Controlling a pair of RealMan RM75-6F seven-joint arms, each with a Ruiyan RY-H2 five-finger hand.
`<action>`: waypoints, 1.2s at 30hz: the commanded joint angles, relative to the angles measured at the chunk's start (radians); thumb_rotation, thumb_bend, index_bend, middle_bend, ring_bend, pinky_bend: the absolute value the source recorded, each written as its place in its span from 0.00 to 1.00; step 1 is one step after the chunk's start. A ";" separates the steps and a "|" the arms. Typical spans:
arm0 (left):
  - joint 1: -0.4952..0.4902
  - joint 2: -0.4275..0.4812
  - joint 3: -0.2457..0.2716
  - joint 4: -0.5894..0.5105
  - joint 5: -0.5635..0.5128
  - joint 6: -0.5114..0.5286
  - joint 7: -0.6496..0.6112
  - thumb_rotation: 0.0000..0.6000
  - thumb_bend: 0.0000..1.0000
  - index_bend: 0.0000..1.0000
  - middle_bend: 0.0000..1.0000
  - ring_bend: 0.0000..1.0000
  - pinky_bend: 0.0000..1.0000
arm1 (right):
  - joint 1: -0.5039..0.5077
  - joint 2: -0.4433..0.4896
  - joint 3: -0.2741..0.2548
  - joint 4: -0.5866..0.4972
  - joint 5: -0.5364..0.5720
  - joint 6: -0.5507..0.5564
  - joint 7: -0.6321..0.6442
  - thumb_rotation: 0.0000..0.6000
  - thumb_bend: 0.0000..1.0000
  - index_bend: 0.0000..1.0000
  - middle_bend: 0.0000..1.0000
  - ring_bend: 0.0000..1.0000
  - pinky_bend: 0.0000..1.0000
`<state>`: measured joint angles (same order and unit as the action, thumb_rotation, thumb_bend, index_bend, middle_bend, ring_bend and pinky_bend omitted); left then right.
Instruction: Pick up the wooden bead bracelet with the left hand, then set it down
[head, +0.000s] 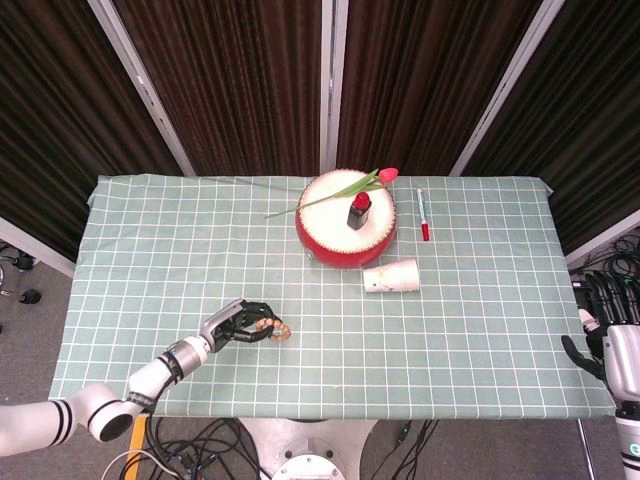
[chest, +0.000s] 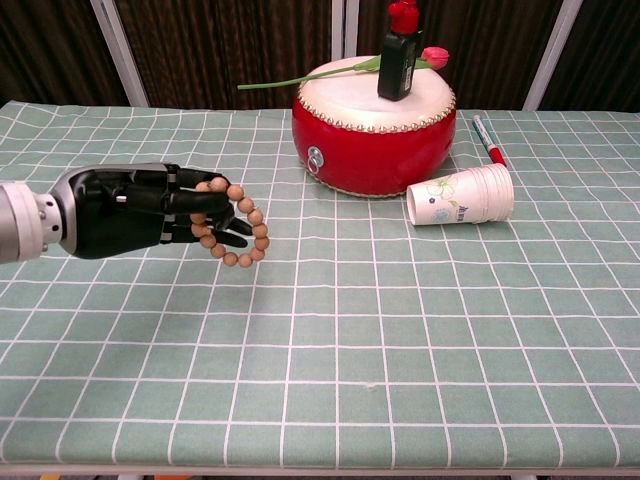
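Observation:
The wooden bead bracelet hangs in the air, looped around the fingers of my left hand, which holds it above the green checked tablecloth. In the head view the same bracelet shows at the tips of the left hand near the table's front left. The palm of that hand faces the chest camera. My right hand hangs off the table's right edge, fingers apart, holding nothing.
A red drum with a black bottle and a tulip on top stands at the back centre. A paper cup lies on its side next to it. A red pen lies further right.

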<state>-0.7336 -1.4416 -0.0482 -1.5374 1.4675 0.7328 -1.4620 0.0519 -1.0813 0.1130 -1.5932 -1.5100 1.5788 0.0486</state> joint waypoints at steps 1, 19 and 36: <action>-0.032 0.046 -0.021 -0.039 0.016 -0.072 -0.174 0.75 0.46 0.56 0.60 0.29 0.20 | 0.001 0.003 0.002 -0.003 -0.001 0.000 -0.002 1.00 0.14 0.02 0.06 0.00 0.00; 0.019 -0.012 -0.040 0.017 -0.092 0.042 0.177 0.47 0.38 0.56 0.63 0.31 0.20 | 0.040 0.120 0.044 -0.072 -0.003 -0.028 0.058 1.00 0.15 0.02 0.07 0.00 0.00; 0.065 -0.051 -0.100 -0.022 -0.261 0.038 0.436 0.64 0.38 0.71 0.79 0.47 0.21 | 0.053 0.146 0.042 -0.100 0.002 -0.044 0.032 1.00 0.15 0.02 0.07 0.00 0.00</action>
<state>-0.6730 -1.4890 -0.1426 -1.5568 1.2137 0.7739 -1.0348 0.1052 -0.9350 0.1549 -1.6936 -1.5079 1.5346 0.0807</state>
